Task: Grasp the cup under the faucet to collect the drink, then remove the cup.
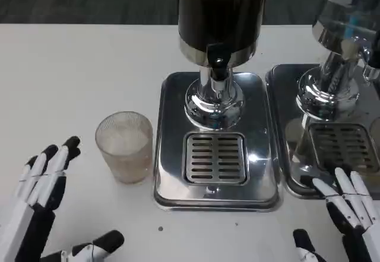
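At the lower left, the left hand [41, 196] is seen with fingers spread, nothing held. Just to its right, the cup [124, 146] stands upright on the white table [59, 72], beside the dispenser's tray [217, 193], not under the faucet [218, 66]. The drain grate [215, 158] is set in the tray. At the lower right, the right hand [347, 214] is held open, its fingertips overlapping the second tray [291, 155].

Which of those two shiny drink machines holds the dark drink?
The steel dispenser in the middle, beside the ribbed clear plastic cup: its tank looks dark brown to black. The steel dispenser at the right edge has a clear, pale tank.
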You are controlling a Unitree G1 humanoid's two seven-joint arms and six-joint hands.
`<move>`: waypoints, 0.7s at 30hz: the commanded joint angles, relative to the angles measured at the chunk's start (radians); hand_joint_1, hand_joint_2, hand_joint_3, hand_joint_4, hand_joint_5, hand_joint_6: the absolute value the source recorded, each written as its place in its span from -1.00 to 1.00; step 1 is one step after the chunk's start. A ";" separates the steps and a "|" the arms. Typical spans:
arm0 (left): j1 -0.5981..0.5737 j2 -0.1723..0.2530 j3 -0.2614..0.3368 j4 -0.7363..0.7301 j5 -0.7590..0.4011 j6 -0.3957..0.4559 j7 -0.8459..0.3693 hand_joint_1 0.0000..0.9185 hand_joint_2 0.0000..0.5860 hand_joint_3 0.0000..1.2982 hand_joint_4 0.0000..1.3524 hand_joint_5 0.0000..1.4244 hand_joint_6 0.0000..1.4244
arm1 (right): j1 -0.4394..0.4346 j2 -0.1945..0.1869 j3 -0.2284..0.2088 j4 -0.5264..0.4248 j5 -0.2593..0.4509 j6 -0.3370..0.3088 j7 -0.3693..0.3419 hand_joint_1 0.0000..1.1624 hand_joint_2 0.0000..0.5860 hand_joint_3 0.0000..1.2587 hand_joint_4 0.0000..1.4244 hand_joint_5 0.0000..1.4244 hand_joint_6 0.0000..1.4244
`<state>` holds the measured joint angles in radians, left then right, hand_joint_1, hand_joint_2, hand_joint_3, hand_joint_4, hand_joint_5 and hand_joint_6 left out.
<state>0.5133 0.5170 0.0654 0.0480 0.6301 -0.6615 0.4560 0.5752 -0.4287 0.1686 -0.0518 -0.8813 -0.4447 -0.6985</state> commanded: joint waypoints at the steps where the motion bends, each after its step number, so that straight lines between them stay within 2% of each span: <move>1: -0.056 -0.004 0.022 0.042 -0.062 -0.013 -0.020 -1.00 -0.86 -1.00 -1.00 -1.00 -1.00 | -0.003 0.017 0.010 0.001 -0.014 -0.010 -0.030 -0.41 0.49 -0.63 -0.93 -0.95 -0.61; 9: -0.163 0.002 0.045 0.149 -0.156 -0.032 -0.072 -1.00 -0.90 -1.00 -1.00 -0.99 -0.96 | -0.011 0.045 0.023 0.013 -0.027 -0.001 -0.039 -0.42 0.52 -0.62 -0.91 -0.94 -0.59; 13: -0.240 0.016 0.036 0.229 -0.193 -0.026 -0.130 -0.97 -0.96 -1.00 -1.00 -0.96 -0.92 | -0.016 0.050 0.031 0.014 -0.031 -0.002 -0.037 -0.42 0.52 -0.60 -0.90 -0.93 -0.58; 17: -0.340 0.029 0.000 0.319 -0.140 0.011 -0.148 -0.81 -1.00 -1.00 -1.00 -0.90 -0.87 | -0.029 0.047 0.033 0.023 -0.026 -0.007 -0.034 -0.42 0.52 -0.59 -0.88 -0.90 -0.57; 21: -0.405 0.030 -0.028 0.388 -0.128 0.021 -0.156 -0.76 -1.00 -1.00 -1.00 -0.88 -0.85 | -0.039 0.036 0.032 0.035 -0.014 -0.021 -0.029 -0.42 0.52 -0.58 -0.87 -0.88 -0.57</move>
<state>0.1468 0.5391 0.0579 0.3892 0.4871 -0.6505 0.3151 0.5447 -0.3831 0.2029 -0.0335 -0.9089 -0.4509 -0.7231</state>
